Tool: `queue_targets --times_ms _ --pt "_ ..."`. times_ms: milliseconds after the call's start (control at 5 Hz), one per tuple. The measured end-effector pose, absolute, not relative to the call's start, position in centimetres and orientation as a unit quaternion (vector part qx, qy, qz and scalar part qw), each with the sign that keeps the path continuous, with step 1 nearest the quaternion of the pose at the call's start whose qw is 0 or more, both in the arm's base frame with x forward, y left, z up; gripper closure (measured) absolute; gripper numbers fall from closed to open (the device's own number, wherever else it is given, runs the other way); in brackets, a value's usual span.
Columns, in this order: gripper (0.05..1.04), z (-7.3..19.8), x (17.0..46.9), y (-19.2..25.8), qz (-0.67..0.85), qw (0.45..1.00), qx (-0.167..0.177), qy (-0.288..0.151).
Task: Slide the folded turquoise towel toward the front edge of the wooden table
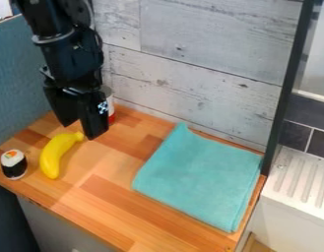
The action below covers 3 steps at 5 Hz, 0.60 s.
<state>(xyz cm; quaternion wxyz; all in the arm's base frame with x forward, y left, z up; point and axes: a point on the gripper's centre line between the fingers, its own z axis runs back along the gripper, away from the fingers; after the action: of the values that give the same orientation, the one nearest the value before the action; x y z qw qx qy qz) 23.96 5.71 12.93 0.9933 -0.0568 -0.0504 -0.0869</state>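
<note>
Yellow curved banana (51,156) on wooden surface (112,194) | black 2-finger tool (81,130) near stem, wide, empty | ungrasped; contact would need lowering

Cloth: turquoise, folded (197,177), lying flat on the right part of the countertop, one corner reaching toward the back wall
Sushi roll: toy piece (14,165) standing upright near the countertop's left end, white above a dark band, orange and green on top
Can: white and red (111,106), partly hidden, near the back wall
Countertop: wood in tan and reddish-brown blocks (112,197)
Back wall: whitewashed planks (197,88) with dark knots
Side panel: blue-grey (16,74), at the left
Post: black (289,74), right of the planks
Drainboard: white, ridged (302,179)
Tiles: dark grey (298,137), pale joints
</note>
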Motion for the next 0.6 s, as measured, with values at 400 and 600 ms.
queue_targets --times_ms 400,600 --pt "0.083 10.8 25.8 3.6 -0.097 0.992 -0.063 -0.055" --pt "0.083 9.3 27.7 0.7 -0.104 0.989 -0.080 -0.063"
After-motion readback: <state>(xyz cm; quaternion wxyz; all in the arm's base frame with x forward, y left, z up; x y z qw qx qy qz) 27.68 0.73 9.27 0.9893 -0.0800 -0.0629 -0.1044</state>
